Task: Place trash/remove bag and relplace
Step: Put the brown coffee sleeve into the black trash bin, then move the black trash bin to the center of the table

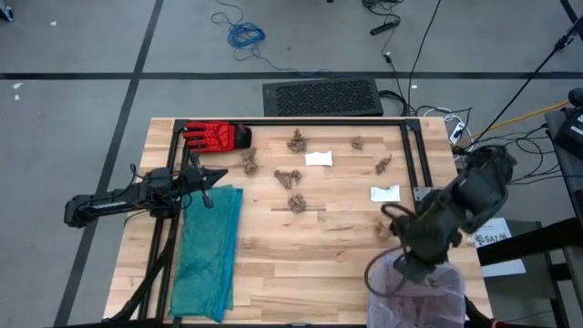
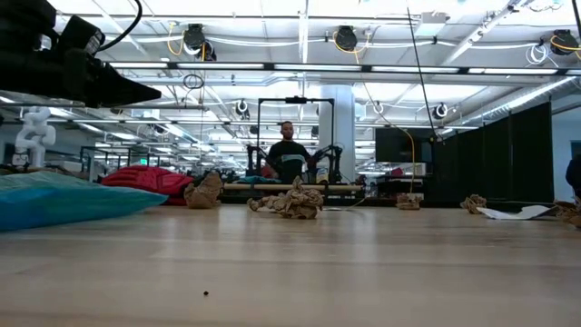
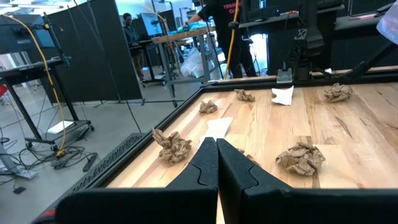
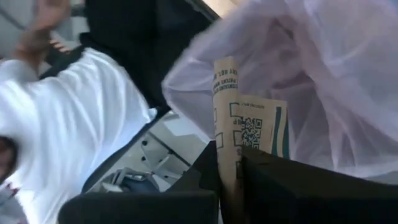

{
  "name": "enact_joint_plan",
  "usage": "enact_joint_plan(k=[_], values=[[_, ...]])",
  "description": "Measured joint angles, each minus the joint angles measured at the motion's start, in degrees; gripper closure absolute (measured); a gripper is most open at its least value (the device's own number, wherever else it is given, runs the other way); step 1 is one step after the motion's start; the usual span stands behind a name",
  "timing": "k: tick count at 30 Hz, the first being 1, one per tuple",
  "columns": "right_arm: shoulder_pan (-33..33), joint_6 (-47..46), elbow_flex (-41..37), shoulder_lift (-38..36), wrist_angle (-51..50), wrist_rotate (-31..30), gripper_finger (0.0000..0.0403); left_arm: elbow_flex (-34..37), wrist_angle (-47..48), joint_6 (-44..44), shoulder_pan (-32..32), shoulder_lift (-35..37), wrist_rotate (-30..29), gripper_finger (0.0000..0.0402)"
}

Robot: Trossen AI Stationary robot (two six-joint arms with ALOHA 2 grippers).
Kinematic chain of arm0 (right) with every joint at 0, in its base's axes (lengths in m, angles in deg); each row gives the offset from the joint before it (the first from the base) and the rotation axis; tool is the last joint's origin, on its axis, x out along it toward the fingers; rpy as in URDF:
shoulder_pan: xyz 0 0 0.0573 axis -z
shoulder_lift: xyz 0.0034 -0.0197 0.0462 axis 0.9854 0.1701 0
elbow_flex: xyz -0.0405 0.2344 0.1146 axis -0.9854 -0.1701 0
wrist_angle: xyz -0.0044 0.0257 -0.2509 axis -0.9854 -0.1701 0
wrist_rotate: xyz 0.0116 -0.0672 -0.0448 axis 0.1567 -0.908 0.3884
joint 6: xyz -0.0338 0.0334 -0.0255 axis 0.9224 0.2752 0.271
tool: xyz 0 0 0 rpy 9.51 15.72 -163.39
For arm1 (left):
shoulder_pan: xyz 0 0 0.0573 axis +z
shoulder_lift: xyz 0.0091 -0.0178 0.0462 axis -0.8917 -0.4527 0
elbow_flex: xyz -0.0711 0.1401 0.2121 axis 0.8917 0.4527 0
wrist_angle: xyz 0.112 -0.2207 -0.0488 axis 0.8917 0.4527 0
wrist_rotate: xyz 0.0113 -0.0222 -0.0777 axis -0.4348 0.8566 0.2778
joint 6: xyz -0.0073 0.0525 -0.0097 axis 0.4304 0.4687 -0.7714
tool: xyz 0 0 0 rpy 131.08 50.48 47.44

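Note:
Brown paper wads (image 1: 290,178) and two white scraps (image 1: 319,158) lie scattered over the far half of the wooden table; the left wrist view shows several wads (image 3: 301,158). The pale pink-white bag (image 1: 414,292) stands open at the table's near right corner. My right gripper (image 1: 410,264) is over its mouth, shut on a flat brown paper piece (image 4: 239,118) with a printed code, and the bag's film (image 4: 323,74) lies around it. My left gripper (image 1: 208,187) waits shut above the table's left side, pointing toward the wads (image 3: 217,146). My right gripper pinches the brown paper piece between its two fingers at the piece's lower end (image 4: 227,165). The rest of the piece sticks out past the fingertips, lifted clear, in front of the bag's film. The wrist view looks along the fingers, so the depth of the hold does not show.
A teal-green plastic bag (image 1: 209,251) lies flat on the table's left near part, and a red glove (image 1: 217,137) at the far left corner. A black metal frame (image 1: 414,155) runs along the far and right edges. A person in a white shirt (image 4: 74,124) stands beside the bag.

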Motion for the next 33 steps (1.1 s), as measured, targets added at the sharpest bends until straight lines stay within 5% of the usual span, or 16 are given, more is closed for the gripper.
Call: enact_joint_plan(k=[12,21,26,33], values=[[-2.86,-5.11,-17.20,0.03,19.82,1.60,0.0322,0.00,-0.01,0.02,-0.01,-0.02,-0.02,0.0402],[-2.86,-4.99,-20.45,0.00,16.16,4.07,0.0234,0.06,-0.70,0.04,0.00,-0.02,-0.02,0.0402],[-2.82,-1.23,-22.13,0.00,11.07,1.88,0.0266,0.08,-4.59,-3.83,0.01,0.00,0.51,0.0402],[-0.36,11.67,-31.87,0.09,23.86,-2.11,0.0392,0.11,-10.31,-10.14,-0.01,-0.04,1.13,0.0402]])
